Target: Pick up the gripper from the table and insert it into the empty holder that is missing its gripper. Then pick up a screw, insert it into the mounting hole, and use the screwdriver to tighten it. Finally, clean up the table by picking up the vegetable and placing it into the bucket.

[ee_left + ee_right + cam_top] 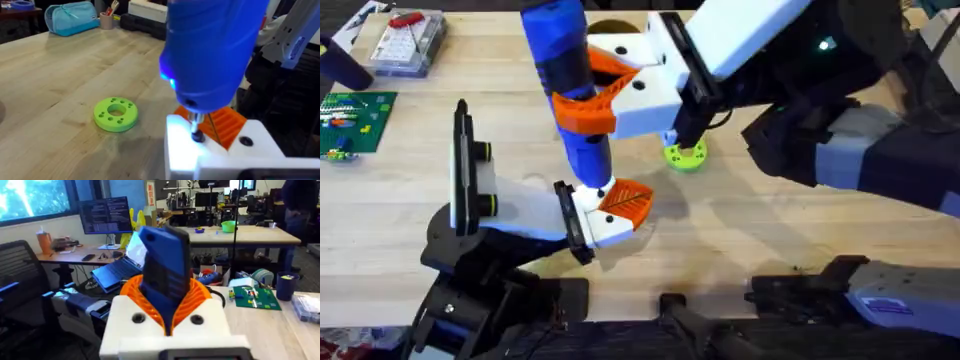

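Near the middle of the table: the work is gathered here, the screwdriver upright over the left gripper's white finger.

Screwdriver (565, 85): bright blue, thick and cylindrical; stood nearly vertical, its thin dark bit (196, 131) set down on the top of the left gripper's white finger.
Right gripper (610, 85): white fingers with orange ribbed pads (200, 297); closed round the screwdriver's body about halfway up.
Left gripper (605, 212): white with an orange ribbed pad; seen near the centre of the table below the screwdriver's tip. It is shut.
Step in hand: judged to be the tightening of the screw; the screw itself is too small to be made out under the bit.
Handling, screwdriver: judged rigid, smooth-skinned and top-heavy for its width. A hold at mid-body, as now, is advised. A tilted bit is likely to slip off the screw head.
Green disc (686, 156): bright green, round, with holes; lying flat just right of the screwdriver, apart from it.
Parts box (408, 42): clear plastic, at the far left.
Toy-brick board (350, 120): green, at the left edge, nearer than the box.
Table (790, 230): pale wood.
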Controlling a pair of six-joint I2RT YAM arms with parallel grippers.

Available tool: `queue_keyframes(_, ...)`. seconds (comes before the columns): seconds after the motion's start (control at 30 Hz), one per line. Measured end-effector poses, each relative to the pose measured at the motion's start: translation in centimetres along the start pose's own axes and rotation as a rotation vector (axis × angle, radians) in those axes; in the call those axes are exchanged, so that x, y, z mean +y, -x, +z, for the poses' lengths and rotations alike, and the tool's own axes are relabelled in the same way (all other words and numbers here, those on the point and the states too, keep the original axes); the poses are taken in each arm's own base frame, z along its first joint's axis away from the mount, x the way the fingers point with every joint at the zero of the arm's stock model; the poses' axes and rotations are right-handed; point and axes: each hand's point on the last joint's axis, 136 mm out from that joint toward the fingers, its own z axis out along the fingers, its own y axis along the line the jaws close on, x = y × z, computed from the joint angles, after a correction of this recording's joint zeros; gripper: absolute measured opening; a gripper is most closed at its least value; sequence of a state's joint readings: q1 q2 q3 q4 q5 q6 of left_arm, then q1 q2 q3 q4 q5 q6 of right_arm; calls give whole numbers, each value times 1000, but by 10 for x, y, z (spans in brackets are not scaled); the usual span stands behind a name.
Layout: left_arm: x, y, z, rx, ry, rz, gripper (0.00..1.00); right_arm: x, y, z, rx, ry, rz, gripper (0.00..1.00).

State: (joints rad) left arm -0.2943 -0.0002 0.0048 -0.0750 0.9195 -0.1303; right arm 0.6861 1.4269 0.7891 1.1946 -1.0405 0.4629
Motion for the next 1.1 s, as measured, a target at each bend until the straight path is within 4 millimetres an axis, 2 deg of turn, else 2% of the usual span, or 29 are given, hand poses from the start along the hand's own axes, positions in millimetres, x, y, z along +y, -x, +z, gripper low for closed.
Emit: queue_keyframes(1.1,0,0,0,0,0,0,11,-1,-2,0,6,-5,20,24)
